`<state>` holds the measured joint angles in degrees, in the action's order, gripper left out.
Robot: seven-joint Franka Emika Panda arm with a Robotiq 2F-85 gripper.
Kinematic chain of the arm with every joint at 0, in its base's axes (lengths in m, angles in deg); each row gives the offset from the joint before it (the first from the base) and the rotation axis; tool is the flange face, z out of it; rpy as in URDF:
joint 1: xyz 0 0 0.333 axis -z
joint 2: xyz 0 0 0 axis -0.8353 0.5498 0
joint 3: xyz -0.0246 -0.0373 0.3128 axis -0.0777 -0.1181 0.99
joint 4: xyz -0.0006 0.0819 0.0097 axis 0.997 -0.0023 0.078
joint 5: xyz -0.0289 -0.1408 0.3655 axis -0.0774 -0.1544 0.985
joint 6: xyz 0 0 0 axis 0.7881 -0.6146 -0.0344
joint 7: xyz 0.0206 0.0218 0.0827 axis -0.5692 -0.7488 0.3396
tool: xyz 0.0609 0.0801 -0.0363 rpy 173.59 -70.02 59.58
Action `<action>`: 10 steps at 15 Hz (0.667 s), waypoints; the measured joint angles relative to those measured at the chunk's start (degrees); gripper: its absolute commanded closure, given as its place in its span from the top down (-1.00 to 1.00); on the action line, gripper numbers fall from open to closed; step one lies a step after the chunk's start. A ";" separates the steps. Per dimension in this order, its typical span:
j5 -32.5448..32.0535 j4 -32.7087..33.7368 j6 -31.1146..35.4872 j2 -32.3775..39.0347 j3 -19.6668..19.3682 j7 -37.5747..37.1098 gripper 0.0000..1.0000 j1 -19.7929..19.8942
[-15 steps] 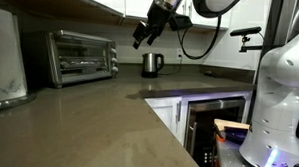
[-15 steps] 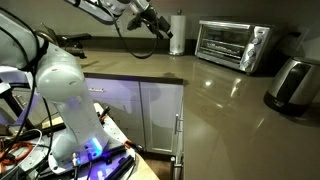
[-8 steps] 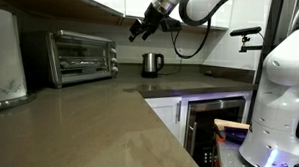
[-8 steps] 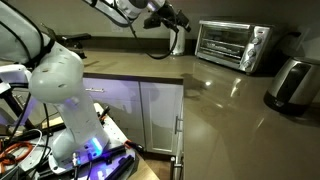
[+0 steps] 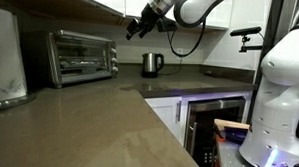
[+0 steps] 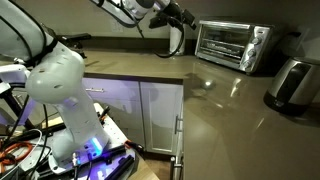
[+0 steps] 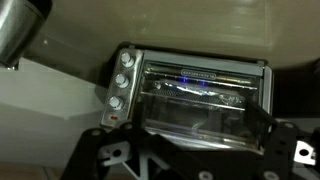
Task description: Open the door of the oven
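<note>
The oven (image 5: pixel 80 56) is a small steel toaster oven at the back of the counter, also in the other exterior view (image 6: pixel 232 43). Its door (image 5: pixel 76 57) (image 6: pixel 222 42) is shut and upright. In the wrist view the door's glass (image 7: pixel 195 95) fills the middle, with the knob panel (image 7: pixel 120 85) at its left and the bar handle (image 7: pixel 190 127) along its lower edge. My gripper (image 5: pixel 136 29) (image 6: pixel 186 17) hangs in the air above the counter, well short of the oven and pointing at it. Its fingers (image 7: pixel 195 160) are spread and empty.
A steel kettle (image 5: pixel 152 64) stands on the counter near the corner. A paper towel roll (image 6: pixel 178 33) stands beside the oven. A dark glass under-counter appliance (image 5: pixel 213 121) lies below. Upper cabinets (image 5: pixel 97 0) hang overhead.
My gripper has moved through the air toward the oven and slightly higher. The oven door has stayed shut.
</note>
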<state>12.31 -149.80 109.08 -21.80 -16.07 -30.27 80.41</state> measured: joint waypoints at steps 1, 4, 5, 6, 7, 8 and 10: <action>-1.30 0.31 2.25 0.10 1.32 -0.56 1.00 2.16; -3.45 2.21 8.30 0.63 6.40 -2.12 1.00 9.57; -3.75 3.01 9.93 0.88 8.33 -2.58 1.00 12.05; -3.77 3.83 11.67 1.14 10.62 -3.05 1.00 14.86; -3.77 4.64 13.42 1.43 12.94 -3.75 1.00 17.59; -3.76 5.47 15.16 1.74 15.48 -4.51 1.00 20.53; -3.52 7.26 18.51 2.34 20.86 -6.28 1.00 26.93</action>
<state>8.79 -142.53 127.59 -19.46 4.80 -36.55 107.34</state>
